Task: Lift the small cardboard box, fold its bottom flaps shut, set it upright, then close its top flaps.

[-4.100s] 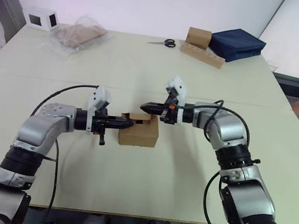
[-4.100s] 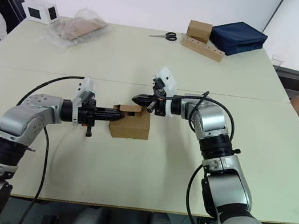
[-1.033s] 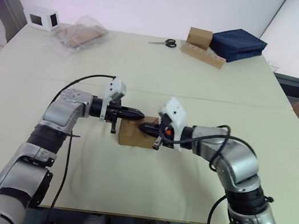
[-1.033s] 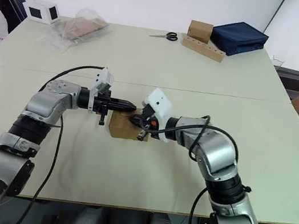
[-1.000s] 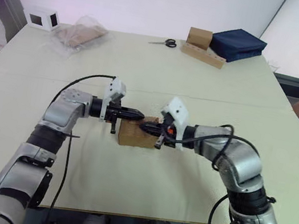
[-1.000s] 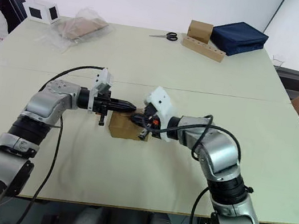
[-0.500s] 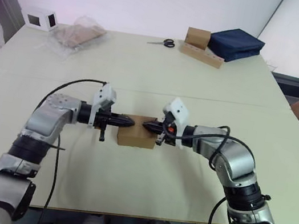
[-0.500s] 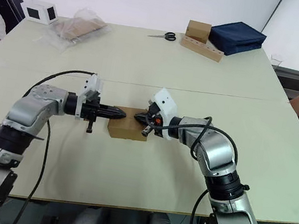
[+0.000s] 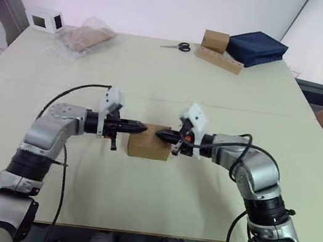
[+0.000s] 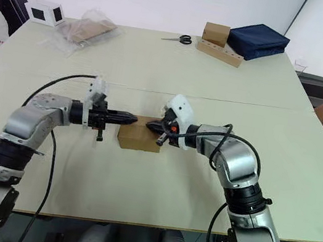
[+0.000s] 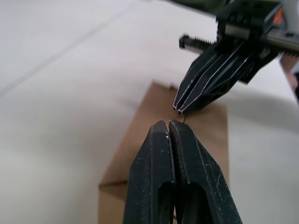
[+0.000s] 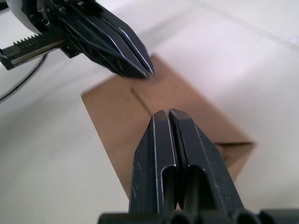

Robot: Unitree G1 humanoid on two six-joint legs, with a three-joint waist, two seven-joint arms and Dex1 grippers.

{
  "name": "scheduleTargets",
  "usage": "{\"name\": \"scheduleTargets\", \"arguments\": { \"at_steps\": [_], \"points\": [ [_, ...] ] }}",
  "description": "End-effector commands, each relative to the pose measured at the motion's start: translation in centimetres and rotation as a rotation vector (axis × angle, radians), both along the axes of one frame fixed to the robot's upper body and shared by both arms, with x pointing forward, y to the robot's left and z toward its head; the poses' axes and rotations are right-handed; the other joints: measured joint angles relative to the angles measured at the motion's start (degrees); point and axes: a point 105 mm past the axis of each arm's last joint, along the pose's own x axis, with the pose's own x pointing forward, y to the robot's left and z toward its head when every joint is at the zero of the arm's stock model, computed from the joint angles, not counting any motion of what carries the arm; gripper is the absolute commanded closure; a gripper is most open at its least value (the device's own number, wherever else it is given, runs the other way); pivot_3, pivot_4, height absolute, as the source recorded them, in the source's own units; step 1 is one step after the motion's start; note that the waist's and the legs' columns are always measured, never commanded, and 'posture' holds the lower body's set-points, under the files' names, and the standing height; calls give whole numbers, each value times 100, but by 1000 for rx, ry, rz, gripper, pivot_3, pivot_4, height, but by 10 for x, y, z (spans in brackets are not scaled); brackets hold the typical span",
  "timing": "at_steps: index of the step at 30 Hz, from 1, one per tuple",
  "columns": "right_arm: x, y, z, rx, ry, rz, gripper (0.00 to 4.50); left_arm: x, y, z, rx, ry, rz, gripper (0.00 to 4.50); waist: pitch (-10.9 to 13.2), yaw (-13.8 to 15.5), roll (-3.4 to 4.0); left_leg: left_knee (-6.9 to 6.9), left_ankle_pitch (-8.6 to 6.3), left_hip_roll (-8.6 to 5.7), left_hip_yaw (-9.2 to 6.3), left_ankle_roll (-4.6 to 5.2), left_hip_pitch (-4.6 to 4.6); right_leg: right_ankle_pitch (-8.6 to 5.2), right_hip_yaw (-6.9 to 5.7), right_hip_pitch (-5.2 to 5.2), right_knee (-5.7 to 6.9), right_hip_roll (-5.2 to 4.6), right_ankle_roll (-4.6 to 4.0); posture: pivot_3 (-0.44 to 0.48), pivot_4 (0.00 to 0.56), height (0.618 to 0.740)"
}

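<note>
Above the plain, unprinted small cardboard box [image 9: 148, 145], both closed tools.

The box [image 9: 148, 145] in the centre of the frame is plain brown cardboard, matt and smooth, with closed flaps on top. The left gripper [image 11: 168, 125] and the right gripper [image 12: 167, 113] have black plastic fingers with a slight shine and fine scratches. The table [image 9: 157, 76] has a pale, smooth, matt top. At upper left, a bag [image 9: 86, 35] is thin, clear, crinkled plastic.
</note>
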Motion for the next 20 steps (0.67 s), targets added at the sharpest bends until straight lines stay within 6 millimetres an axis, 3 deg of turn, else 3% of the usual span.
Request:
{"name": "scheduleTargets", "arguments": {
  "at_steps": [1, 4, 12, 16, 20],
  "points": [
    [-14, -8, 34, 43, -86, 43, 4500, -11, 5, 37, -98, -49, 16, 4423, 1, 3, 0, 0, 0, 0, 1, 0, 0, 0, 0, 0, 0, 0, 0, 0, 150, 740],
    [-24, -28, 41, 24, -101, 36, 4500, -21, 17, 49, -95, -59, 60, 4423, 3, 4, -1, 0, 0, 0, 0, 0, 1, 0, 0, 2, -2, -1, 0, 0, 150, 740],
    [-63, -110, 52, -143, -79, -10, 4500, -64, 81, 54, 80, -34, 214, 4423, 6, 10, 1, -6, -5, 2, 5, 9, 1, 0, 1, 3, -11, 0, 0, 0, 150, 740],
    [-79, -134, 65, -205, -59, -14, 4500, -85, 108, 51, 147, 30, 262, 4423, 7, 4, 2, -7, -9, 3, 11, 15, 5, -1, 2, 9, -18, -1, -1, 0, 150, 740],
    [-85, -147, 68, -237, -43, -24, 4500, -99, 119, 45, 204, 65, 264, 4423, 7, 12, 2, -9, -10, 9, 16, 17, 13, -2, 2, 16, -20, 2, -2, 0, 150, 740]
  ]
}}
